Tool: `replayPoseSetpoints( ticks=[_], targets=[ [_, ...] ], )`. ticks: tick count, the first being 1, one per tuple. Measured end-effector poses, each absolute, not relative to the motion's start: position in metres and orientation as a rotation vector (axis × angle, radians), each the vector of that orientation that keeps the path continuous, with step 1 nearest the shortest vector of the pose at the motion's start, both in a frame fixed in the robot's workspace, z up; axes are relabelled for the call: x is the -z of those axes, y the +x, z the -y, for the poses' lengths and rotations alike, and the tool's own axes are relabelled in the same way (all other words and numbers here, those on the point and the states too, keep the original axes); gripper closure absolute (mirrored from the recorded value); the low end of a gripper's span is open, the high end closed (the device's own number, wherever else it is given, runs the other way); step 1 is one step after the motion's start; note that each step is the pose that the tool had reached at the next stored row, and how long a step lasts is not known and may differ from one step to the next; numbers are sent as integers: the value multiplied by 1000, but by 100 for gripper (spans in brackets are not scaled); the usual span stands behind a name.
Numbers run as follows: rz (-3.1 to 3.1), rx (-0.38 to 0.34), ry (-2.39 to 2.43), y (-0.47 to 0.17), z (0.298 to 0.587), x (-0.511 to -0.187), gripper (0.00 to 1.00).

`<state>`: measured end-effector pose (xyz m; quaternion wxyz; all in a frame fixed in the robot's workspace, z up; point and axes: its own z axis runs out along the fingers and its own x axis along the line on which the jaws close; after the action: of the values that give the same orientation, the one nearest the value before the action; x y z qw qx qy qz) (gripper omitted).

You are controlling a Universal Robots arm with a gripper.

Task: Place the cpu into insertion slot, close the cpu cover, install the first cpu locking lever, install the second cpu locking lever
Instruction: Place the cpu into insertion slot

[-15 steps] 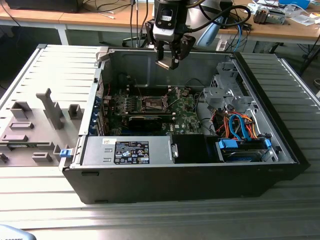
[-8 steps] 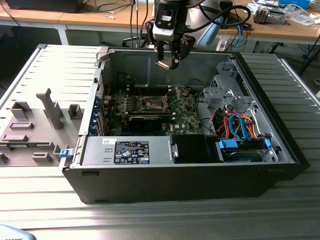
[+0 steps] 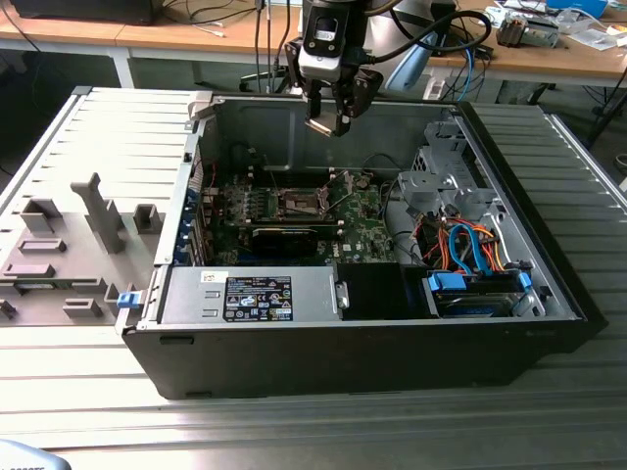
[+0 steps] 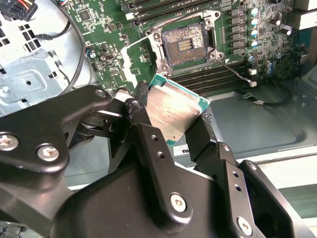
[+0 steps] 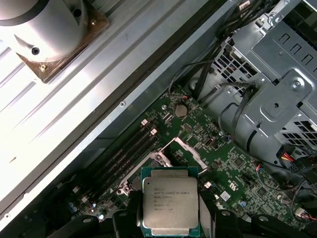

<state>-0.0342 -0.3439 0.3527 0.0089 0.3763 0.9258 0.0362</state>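
Had the small flat square cpu (image 4: 171, 111) with the silvery-grey metal top clamped by its edges between the two fingers of the black metal gripper (image 4: 171, 119), metal top facing the camera in the first wrist view. Was hanging up in the air over the far wall of the open dark-grey computer case (image 3: 392, 352), well apart from the green motherboard (image 3: 364, 223) down on the case floor. Spotted the dark square insertion slot (image 4: 185, 43) uncovered near the middle of that board, contacts showing. Saw the thin silvery cpu cover (image 5: 191, 153), a frame plate, swung up off the slot at one edge. Couldn't really make out how the locking levers sat, tbh.
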Motion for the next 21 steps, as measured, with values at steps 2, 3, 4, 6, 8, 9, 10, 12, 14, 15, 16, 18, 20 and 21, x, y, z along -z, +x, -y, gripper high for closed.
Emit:
replayPoseSetpoints(
  ticks=[2,3,4,6,8,9,10,12,14,15,16,18,20,21],
  targets=[
    [-2891,-113,1177,-34,344,-353,45],
    [-2891,-113,1178,-34,344,-353,45],
    [-2890,-113,1179,-34,344,-353,45],
    [-2889,-113,1181,-34,344,-353,45],
    [-2888,-113,1183,-34,344,-353,45],
    [-2888,-113,1184,-34,344,-353,45],
    [-2887,-113,1186,-34,344,-353,45],
    [-2887,-112,1187,-34,344,-353,45],
    [-2886,-112,1189,-34,344,-353,45],
    [-2886,-112,1190,-34,344,-353,45],
    [-2885,-112,1190,-34,344,-353,45],
    [-2885,-112,1192,-34,344,-353,45],
    [-2884,-112,1194,-34,344,-353,45],
    [-2883,-112,1195,-34,344,-353,45]
  ],
)
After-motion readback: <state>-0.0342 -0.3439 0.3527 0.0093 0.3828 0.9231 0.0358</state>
